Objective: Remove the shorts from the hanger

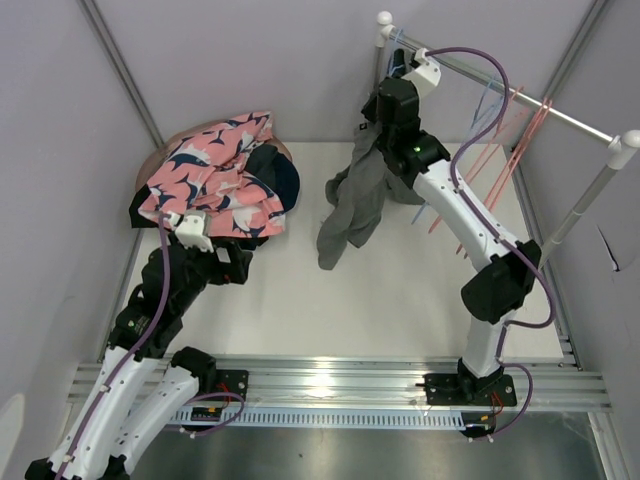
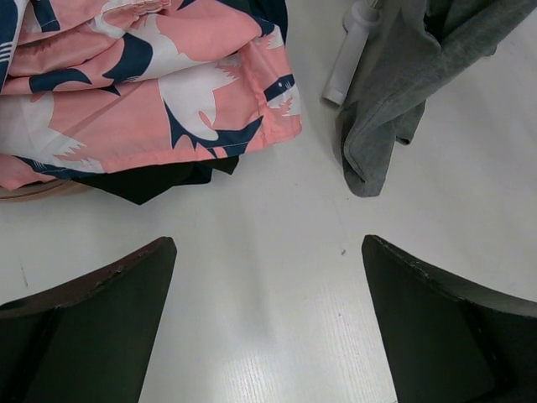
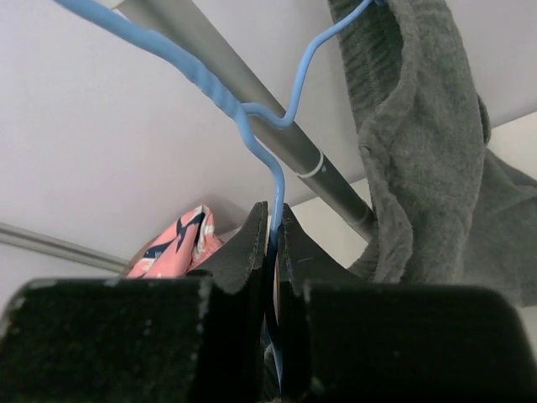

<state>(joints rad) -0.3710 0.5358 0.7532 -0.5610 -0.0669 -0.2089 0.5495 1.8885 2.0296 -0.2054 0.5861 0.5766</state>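
Grey shorts (image 1: 355, 205) hang from a blue wire hanger (image 3: 252, 143) at the left end of the metal rail (image 1: 560, 112), their lower end trailing onto the table. My right gripper (image 3: 273, 220) is shut on the hanger's blue wire just below the rail, with the grey shorts (image 3: 419, 151) draped right beside it. Pink printed shorts (image 1: 215, 165) lie in a pile at the back left, over navy shorts (image 1: 283, 178) and black shorts (image 2: 159, 180). My left gripper (image 2: 268, 252) hovers open over bare table, just in front of that pile.
Several empty pink and blue hangers (image 1: 515, 135) hang further right on the rail. A round brown basket (image 1: 160, 155) lies under the pile. The rail's white post (image 2: 348, 50) stands by the grey shorts. Enclosure walls close in at left, back and right.
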